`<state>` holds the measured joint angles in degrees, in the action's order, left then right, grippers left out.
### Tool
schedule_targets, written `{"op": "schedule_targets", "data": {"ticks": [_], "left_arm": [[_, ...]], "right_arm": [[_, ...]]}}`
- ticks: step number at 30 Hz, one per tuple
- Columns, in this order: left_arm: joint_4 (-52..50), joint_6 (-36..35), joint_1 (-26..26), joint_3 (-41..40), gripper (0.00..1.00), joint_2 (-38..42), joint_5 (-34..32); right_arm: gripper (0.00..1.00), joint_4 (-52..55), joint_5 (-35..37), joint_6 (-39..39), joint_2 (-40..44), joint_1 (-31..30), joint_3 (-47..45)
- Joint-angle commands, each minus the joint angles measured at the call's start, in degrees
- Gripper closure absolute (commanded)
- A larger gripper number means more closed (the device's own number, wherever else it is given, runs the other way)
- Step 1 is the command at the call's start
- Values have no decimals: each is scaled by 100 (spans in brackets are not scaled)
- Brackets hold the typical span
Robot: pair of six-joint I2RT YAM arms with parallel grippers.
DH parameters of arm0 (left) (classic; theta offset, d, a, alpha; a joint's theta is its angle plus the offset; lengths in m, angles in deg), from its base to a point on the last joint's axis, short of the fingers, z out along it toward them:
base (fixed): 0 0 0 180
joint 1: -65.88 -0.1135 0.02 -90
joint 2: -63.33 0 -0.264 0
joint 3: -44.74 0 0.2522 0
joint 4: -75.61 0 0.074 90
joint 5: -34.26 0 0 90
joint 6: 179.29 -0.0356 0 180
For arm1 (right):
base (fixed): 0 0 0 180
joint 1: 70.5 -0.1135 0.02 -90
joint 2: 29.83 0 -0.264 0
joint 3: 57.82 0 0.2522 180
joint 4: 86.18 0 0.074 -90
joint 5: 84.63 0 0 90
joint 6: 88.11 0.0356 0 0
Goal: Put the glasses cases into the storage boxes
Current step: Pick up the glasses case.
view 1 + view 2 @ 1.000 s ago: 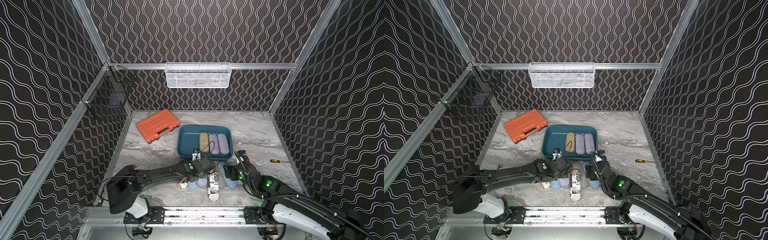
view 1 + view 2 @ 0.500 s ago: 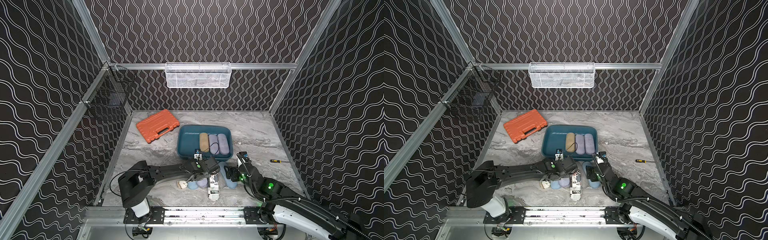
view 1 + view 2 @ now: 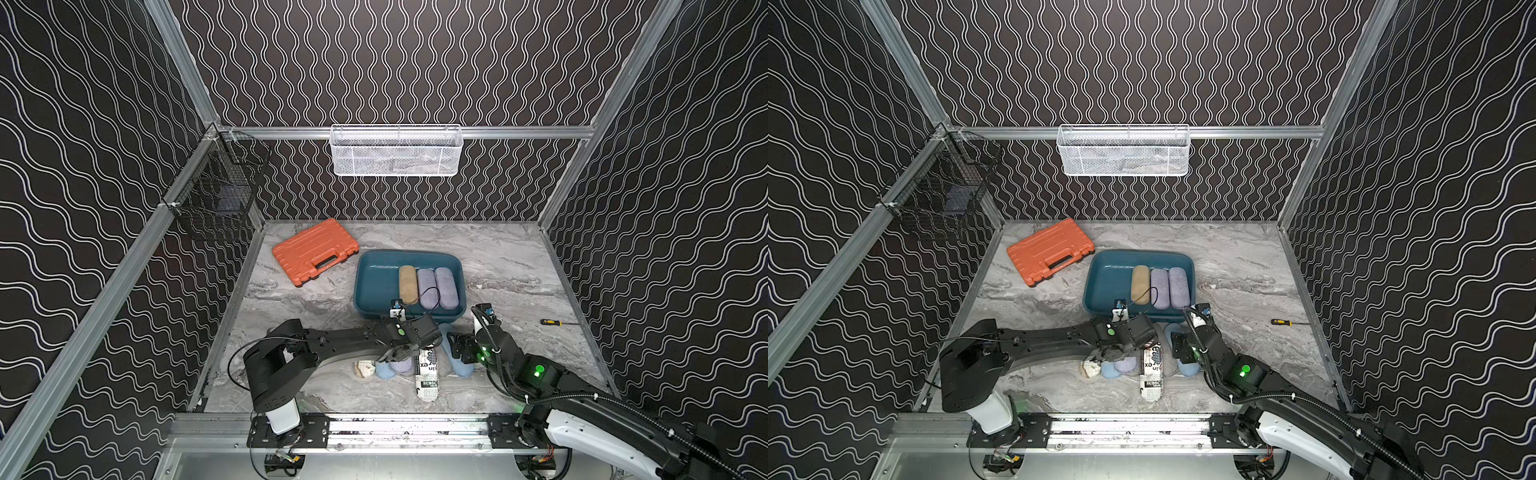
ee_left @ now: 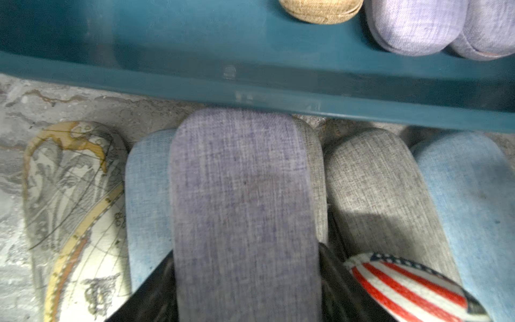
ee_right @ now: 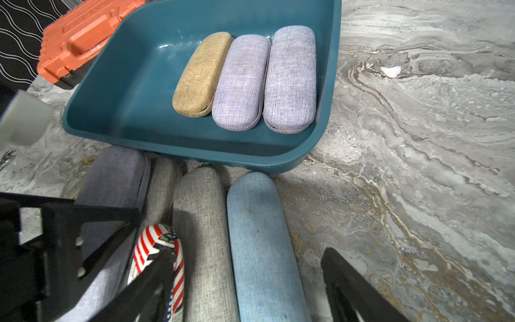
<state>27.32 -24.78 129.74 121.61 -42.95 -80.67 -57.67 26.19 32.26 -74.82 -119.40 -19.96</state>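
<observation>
Left tool point(image 4: 245, 256) now pinched in on lilac case point(image 4: 242, 181); jaws far narrower than a sec ago, black fingers point(image 4: 337, 284) pressed to both long sides. Grip looks made. Lifted yet? Can't tell, wrist view blurred, prob. still resting on pile.

Around that tool: light blue case point(image 4: 147, 195) half under the held one on one side, map-print case point(image 4: 75, 209) beyond it. Grey case point(image 4: 370, 189) near on other side, flag end of newspaper-print case point(image 4: 404, 284) just beside one finger. Teal tray point(image 4: 278, 83) straight ahead, rim close to held case's far end.

Right tool point(image 5: 248, 258) wide open as before, holding nothing. Poised over second light blue case point(image 5: 259, 237), that case and the grey one both btwn its fingers. Ahead of it in tray: tan case point(image 5: 202, 74) plus two lilac cases point(image 5: 239, 83) side by side against one wall, other half bare.

Meaning for task: 4th pick just begun. Three cases stowed; rest still on surface point(image 5: 418, 167) just short of tray. Next prob. a short lift & carry fwd over rim into bare half. Risk: neighbours dragged along, esp. the blue one underneath.
</observation>
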Motion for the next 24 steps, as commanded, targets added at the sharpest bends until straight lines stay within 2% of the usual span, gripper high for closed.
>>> {"op": "schedule_targets", "data": {"ticks": [1, 16, 21, 24], "left_arm": [[16, 53, 4, 2, 36, 165, -54], [-611, -420, 57, 121, 38, 1381, -146], [-795, -896, 16, 509, 38, 1585, -389], [-655, -1263, -242, 725, 38, 1506, -286]], "right_arm": [[16, -244, -27, -61, -98, 26, 51], [15, -632, -300, -132, -539, 264, 121], [15, -787, -543, -186, -689, 515, 151], [15, -838, -660, -240, -805, 671, 212]]}}
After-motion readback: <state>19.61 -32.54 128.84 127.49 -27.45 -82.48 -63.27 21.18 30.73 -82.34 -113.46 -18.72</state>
